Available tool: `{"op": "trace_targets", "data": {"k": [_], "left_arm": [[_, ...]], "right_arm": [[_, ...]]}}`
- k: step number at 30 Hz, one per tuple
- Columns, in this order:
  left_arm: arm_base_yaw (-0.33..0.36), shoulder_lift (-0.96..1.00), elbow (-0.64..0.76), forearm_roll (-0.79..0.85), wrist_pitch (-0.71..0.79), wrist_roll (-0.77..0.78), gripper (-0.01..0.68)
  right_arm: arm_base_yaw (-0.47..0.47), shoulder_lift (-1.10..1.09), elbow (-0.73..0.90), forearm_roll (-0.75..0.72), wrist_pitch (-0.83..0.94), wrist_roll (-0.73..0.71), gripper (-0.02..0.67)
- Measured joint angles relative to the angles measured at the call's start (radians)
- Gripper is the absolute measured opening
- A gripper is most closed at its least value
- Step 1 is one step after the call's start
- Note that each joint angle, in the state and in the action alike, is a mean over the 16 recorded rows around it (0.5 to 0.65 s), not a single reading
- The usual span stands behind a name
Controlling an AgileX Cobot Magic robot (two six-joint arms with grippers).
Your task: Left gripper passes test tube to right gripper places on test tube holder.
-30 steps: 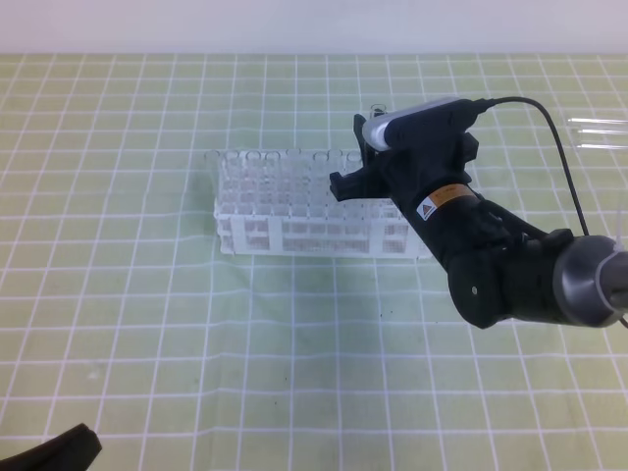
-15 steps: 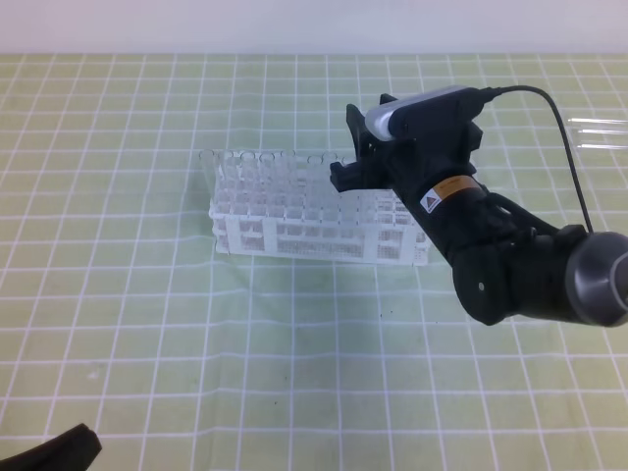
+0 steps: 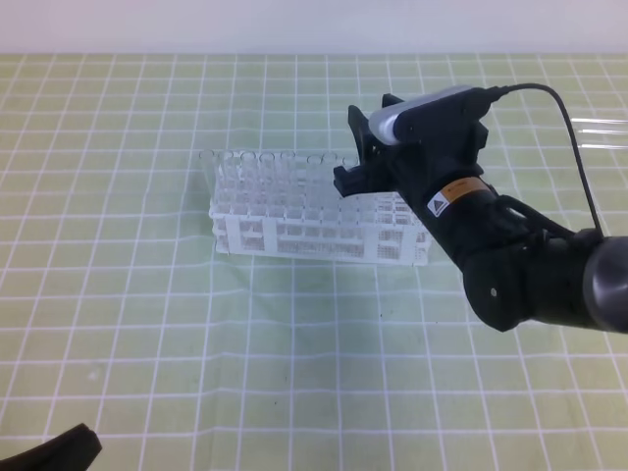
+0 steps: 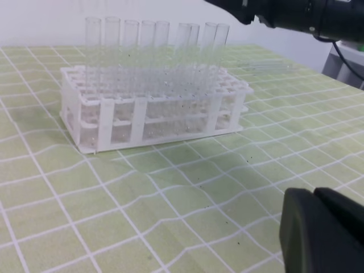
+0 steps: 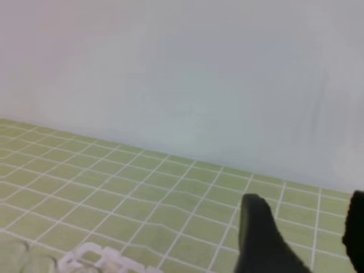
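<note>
The right end effector (image 3: 355,162) is hovering over the far right end of the rack (image 3: 319,235), its fingers (image 5: 259,236) standing apart with nothing visible between them. The rack is sitting mid-tabletop (image 3: 118,324), its long axis running left to right in the high view, a row of clear tubes (image 4: 153,40) standing upright along its front. Which of them is the task's tube cannot be told; none is lying loose near the rack, and judging by the empty spread jaws it is probably already seated in a hole beneath that end effector. More clear tubes (image 3: 601,133) are lying flat at the far right edge, well apart from the rack. The left end effector (image 4: 324,233) is resting low at the near left corner, closed and holding nothing, far from the rack. The right arm is plainly the nearer; any next move is turning on lifting straight up, clear of the upright tubes.
</note>
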Motion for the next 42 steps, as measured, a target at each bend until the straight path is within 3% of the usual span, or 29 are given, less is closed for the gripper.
{"op": "trace_targets", "data": {"k": [10,19,26,42], "left_arm": [[0.000,-0.001,-0.002,0.000,0.002,0.000,-0.002],[0.000,-0.002,-0.003,-0.001,0.018,0.000,-0.002],[-0.001,-0.002,-0.004,-0.001,0.034,0.000,-0.002],[-0.001,-0.002,-0.005,-0.001,0.049,0.000,-0.002]], "right_arm": [[0.000,-0.167,0.006,-0.018,0.198,-0.011,0.261],[0.000,-0.420,0.040,-0.022,0.464,-0.045,0.105],[0.000,-0.639,0.149,-0.022,0.555,-0.066,0.005],[0.000,-0.984,0.452,-0.015,0.626,-0.078,-0.013]]}}
